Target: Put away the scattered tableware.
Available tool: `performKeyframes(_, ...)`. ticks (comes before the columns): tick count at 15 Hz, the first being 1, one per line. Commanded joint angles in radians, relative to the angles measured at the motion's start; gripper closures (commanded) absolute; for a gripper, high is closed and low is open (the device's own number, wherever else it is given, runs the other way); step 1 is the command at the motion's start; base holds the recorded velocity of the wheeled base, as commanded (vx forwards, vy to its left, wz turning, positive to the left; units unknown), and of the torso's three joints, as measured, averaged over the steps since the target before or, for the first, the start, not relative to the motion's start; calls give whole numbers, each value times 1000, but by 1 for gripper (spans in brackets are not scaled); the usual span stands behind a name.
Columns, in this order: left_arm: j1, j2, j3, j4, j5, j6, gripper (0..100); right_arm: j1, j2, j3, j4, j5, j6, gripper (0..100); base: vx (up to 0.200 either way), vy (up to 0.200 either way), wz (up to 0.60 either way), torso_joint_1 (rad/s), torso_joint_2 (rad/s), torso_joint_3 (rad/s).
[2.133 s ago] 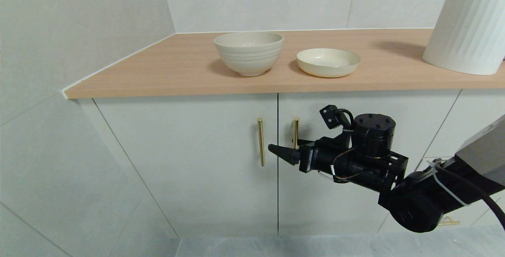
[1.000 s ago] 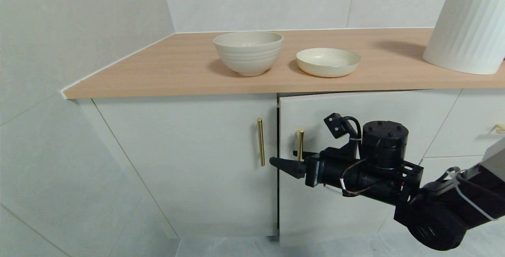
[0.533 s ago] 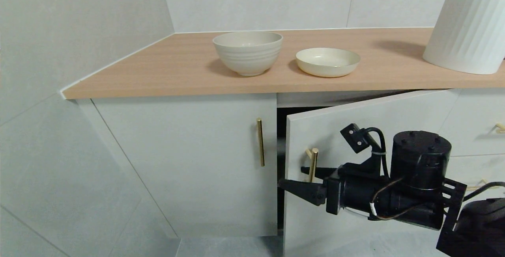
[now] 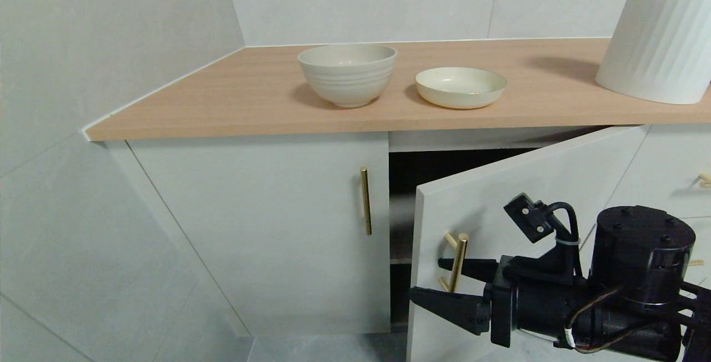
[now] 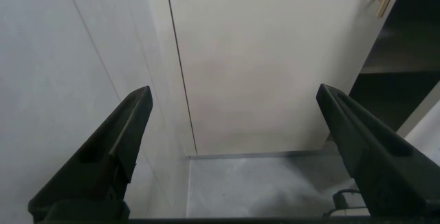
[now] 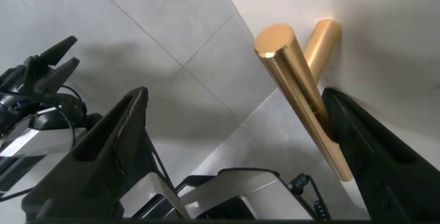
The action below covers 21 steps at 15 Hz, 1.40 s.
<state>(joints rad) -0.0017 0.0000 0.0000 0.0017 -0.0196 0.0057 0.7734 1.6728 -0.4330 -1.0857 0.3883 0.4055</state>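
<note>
Tiled kitchen corner, white cabinets under wood bench (image 4: 250,101). Nearest me: right gripper (image 4: 426,278) spread, brass handle (image 4: 458,259) between its fingers, right door (image 4: 527,184) ajar. Left gripper (image 5: 234,93) spread wide, low, facing shut left door (image 5: 261,59). I see bowl (image 4: 347,73) on bench, dish (image 4: 461,87) beside it, not touching. White ribbed vessel (image 4: 661,34) far right.

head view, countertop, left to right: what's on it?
deep bowl → shallow dish → white ribbed container
</note>
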Motion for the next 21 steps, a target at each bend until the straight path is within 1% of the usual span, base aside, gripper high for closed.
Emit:
performKeyframes(1, 0, 0, 0, 0, 0, 0, 0, 0, -11, -1, -10, 6, 1, 0, 0, 0, 0, 0, 0, 0)
performKeyframes(9, 0, 0, 0, 0, 0, 2, 0, -3, -24, 2, -10, 6, 1, 0, 0, 0, 0, 0, 0, 0)
performKeyframes(11, 0, 0, 0, -2, 3, 17, 0, -3, -22, 0, -10, 7, 1, 0, 0, 0, 0, 0, 0, 0)
performKeyframes(12, 0, 0, -2, -12, 7, 19, 0, -3, -21, 2, -10, 7, 1, 0, 0, 0, 0, 0, 0, 0)
performKeyframes(13, 0, 0, -34, -52, 1, 17, 0, -3, -19, 2, -10, 7, 1, 0, 0, 0, 0, 0, 0, 0)
performKeyframes(14, 0, 3, -106, -35, -19, 17, 0, -3, -21, 2, -10, 7, 1, 0, 0, 0, 0, 0, 0, 0)
performKeyframes(15, -4, 28, -184, 32, -69, 17, 0, -3, -19, 2, -10, 7, 1, 0, 0, 0, 0, 0, 0, 0)
performKeyframes(16, -12, 67, -275, 123, -141, 16, 0, -3, -18, 2, -10, 7, 1, 0, 0, 0, 0, 0, 0, 0)
performKeyframes(17, -23, 150, -382, 210, -232, 11, 0, -3, -21, 2, -10, 7, 1, 0, 0, 0, 0, 0, 0, 0)
performKeyframes(18, -27, 247, -466, 254, -309, 8, 0, -3, -24, 2, -10, 7, 1, 0, 0, 0, 0, 0, 0, 0)
performKeyframes(19, -29, 362, -535, 254, -376, 7, 0, -3, -25, 0, -10, 6, 1, 0, 0, 0, 0, 0, 0, 0)
performKeyframes(21, -29, 545, -640, 245, -491, 8, 0, -3, -27, 0, -10, 4, 1, 0, 0, 0, 0, 0, 0, 0)
